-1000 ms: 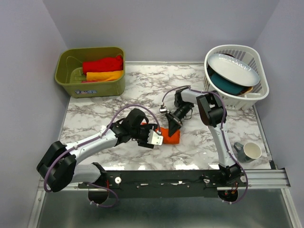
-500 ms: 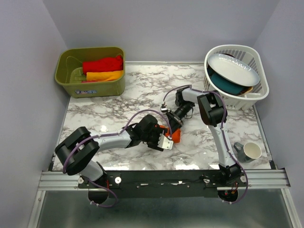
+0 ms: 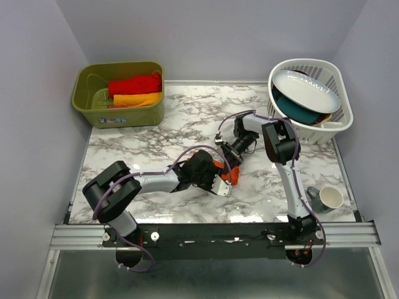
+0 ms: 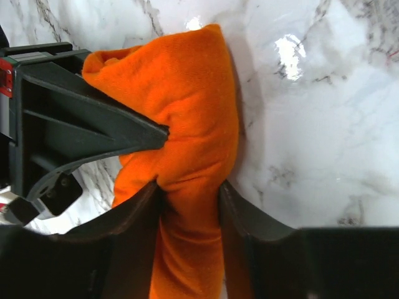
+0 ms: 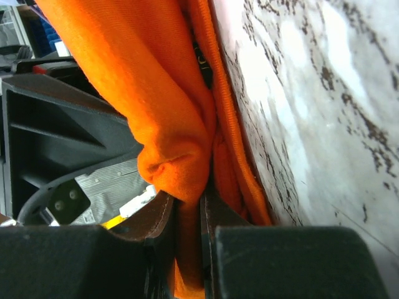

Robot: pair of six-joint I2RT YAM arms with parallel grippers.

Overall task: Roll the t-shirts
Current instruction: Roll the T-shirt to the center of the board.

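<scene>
Sweeping in across the marble table (image 3: 143, 140), the left arm has brought its elbow from the far left edge toward the middle within the last second, while the right arm has barely shifted. The green bin (image 3: 124, 116) at the back left holds the red t-shirt (image 3: 134, 84) and the yellow-orange t-shirt (image 3: 137, 98), both lying as they did. The orange t-shirt (image 4: 187, 106) sits mid-table, bunched into a thick wad, and shows less from above than a second ago because both grippers now crowd it. The left gripper (image 4: 190, 194) has narrowed onto it: its fingers (image 4: 140, 212) press either side of the wad, which pinches in between them. The right gripper (image 5: 187, 205) is clamped tight on a fold at the other end. With both ends held, this roll looks close to finished, and two shirts wait
</scene>
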